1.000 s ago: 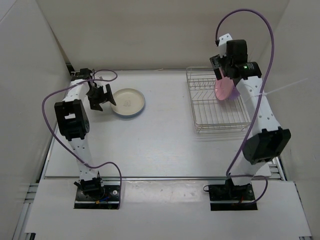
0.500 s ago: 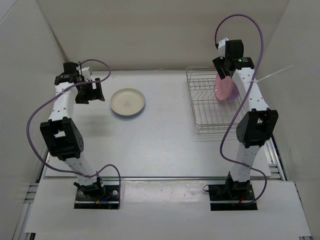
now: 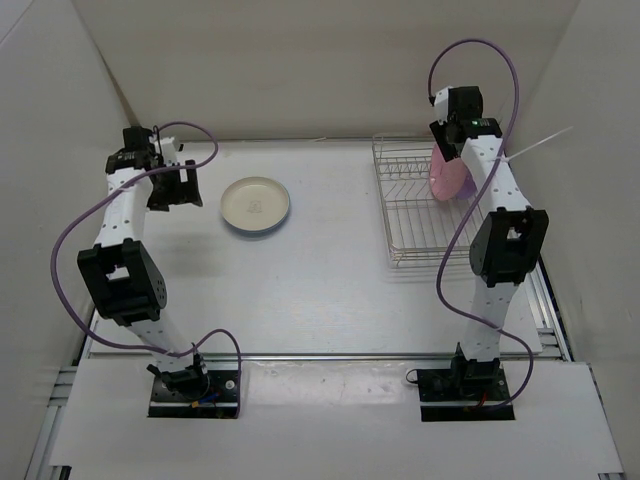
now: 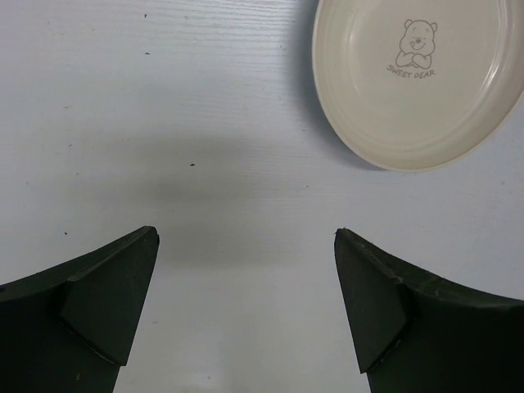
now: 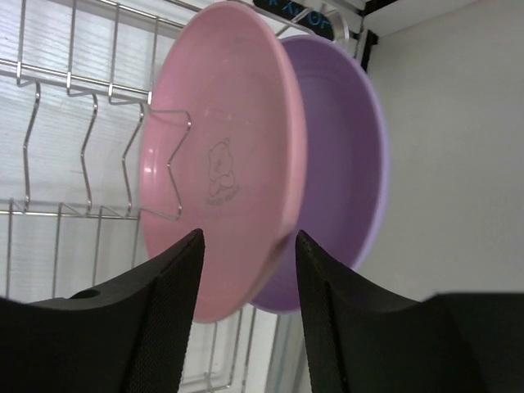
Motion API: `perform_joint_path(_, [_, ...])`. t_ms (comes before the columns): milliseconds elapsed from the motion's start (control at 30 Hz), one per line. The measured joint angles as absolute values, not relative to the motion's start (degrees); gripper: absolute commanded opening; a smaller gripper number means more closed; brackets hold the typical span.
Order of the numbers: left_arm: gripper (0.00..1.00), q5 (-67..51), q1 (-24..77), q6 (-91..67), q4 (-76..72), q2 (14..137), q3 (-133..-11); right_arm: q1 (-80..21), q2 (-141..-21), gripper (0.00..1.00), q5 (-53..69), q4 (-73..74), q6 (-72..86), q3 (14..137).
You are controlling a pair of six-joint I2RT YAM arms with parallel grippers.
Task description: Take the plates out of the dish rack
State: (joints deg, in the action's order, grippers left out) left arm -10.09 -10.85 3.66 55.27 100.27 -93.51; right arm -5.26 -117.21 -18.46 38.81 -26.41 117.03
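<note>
Far-right corner: pink plate, grasp pending

Far right on the worktop (image 3: 330,280), dish rack (image 3: 430,215) holds pink plate (image 5: 217,164) and purple plate (image 5: 344,164) upright. Cream plate (image 3: 256,203) lies far left. Right jaws open, straddling pink rim; closing likely next. Left jaws open, empty.

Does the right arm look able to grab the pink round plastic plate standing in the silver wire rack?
Probably yes. The right end effector is open, with the upper rim of the pink round plastic plate showing between its fingers. The purple round plastic plate close behind might get pinched too.
</note>
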Motion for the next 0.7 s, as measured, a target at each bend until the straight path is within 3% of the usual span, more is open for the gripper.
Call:
perform_joint_path(133, [1.00, -9.7, -11.5, 3.7, 55.3, 99.5, -93.0, -5.3, -119.0, 0.47, -18.5, 38.8, -26.2, 117.0])
perform_joint_path(333, [1.00, -9.5, -12.4, 3.6, 55.3, 97.4, -91.6, -5.3, -120.0, 0.30, -19.5, 38.8, -25.6, 117.0])
perform_joint_path(400, [1.00, -9.5, -12.6, 3.6, 55.3, 97.2, -91.5, -5.3, -120.0, 0.16, -20.4, 38.2, -24.9, 117.1])
perform_joint_path(700, [1.00, -9.5, -12.8, 3.4, 55.3, 97.2, -91.5, -6.3, -119.9, 0.10, -27.8, 35.2, -22.4, 116.2])
